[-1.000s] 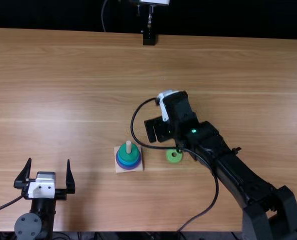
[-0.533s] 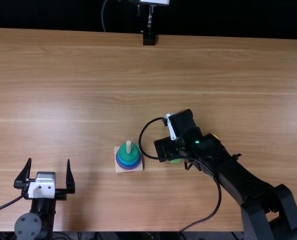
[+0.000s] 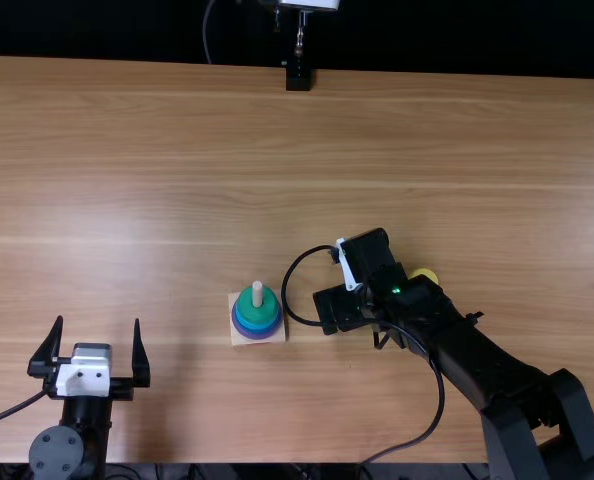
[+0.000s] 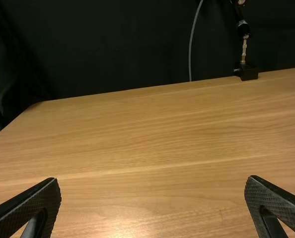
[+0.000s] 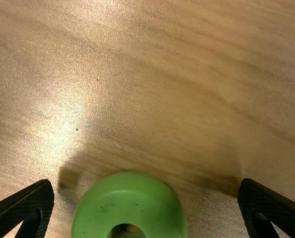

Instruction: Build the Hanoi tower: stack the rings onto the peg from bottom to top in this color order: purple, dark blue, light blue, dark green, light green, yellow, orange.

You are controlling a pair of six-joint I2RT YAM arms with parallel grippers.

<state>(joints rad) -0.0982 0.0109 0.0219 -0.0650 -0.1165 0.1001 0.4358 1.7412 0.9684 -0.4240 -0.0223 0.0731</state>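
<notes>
From my seat I have the right gripper just to the right of the square pale stand with its upright peg, fingers spread wide and grasping nothing. The light green, round, glossy ring lies flat on the wooden table between those fingers, a gap on each side, so it too sits right of the stand.
</notes>
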